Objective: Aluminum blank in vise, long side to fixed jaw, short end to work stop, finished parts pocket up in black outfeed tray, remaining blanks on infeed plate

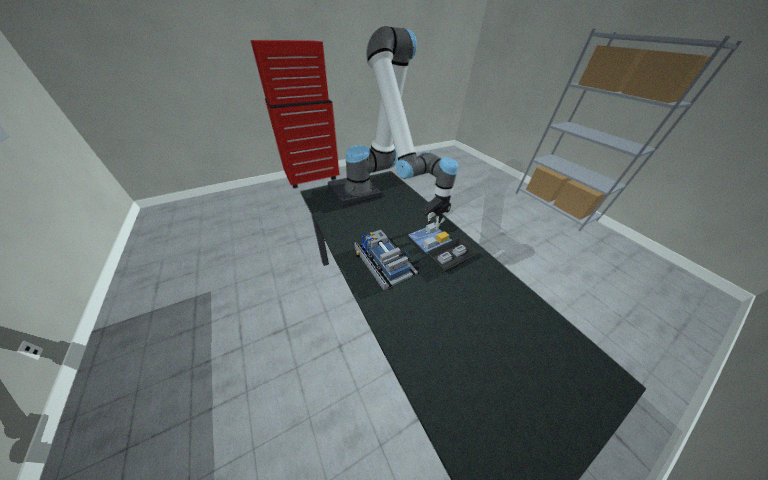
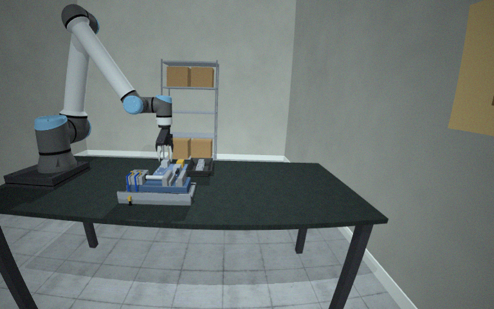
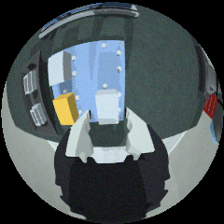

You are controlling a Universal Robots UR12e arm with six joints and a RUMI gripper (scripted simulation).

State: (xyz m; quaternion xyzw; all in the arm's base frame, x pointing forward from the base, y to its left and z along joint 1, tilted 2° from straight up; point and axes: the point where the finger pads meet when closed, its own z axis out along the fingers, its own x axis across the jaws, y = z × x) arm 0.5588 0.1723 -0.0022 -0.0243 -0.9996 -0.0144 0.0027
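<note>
My gripper (image 3: pixel 107 109) hangs over the near end of the blue infeed plate (image 3: pixel 93 77) with its fingers part open and nothing between them. A gray aluminum blank (image 3: pixel 107 106) lies flat on the plate just below and beyond the fingertips. A yellow brass blank (image 3: pixel 66 108) and a second gray blank (image 3: pixel 59 67) lie on the same plate. The black outfeed tray (image 3: pixel 33 98) holds two finished parts (image 1: pixel 444 258) (image 1: pixel 458 249). The vise (image 1: pixel 385 257) stands left of the plate. I cannot tell what lies between its jaws. The top and exterior views show the gripper (image 1: pixel 434 217) (image 2: pixel 163 154) low over the plate.
Short white pins (image 3: pixel 105 86) stud the plate around the blanks. The arm's base (image 1: pixel 356 189) stands at the far end of the dark table. A red tool cabinet (image 1: pixel 297 110) and a shelf rack (image 1: pixel 617 124) stand off the table.
</note>
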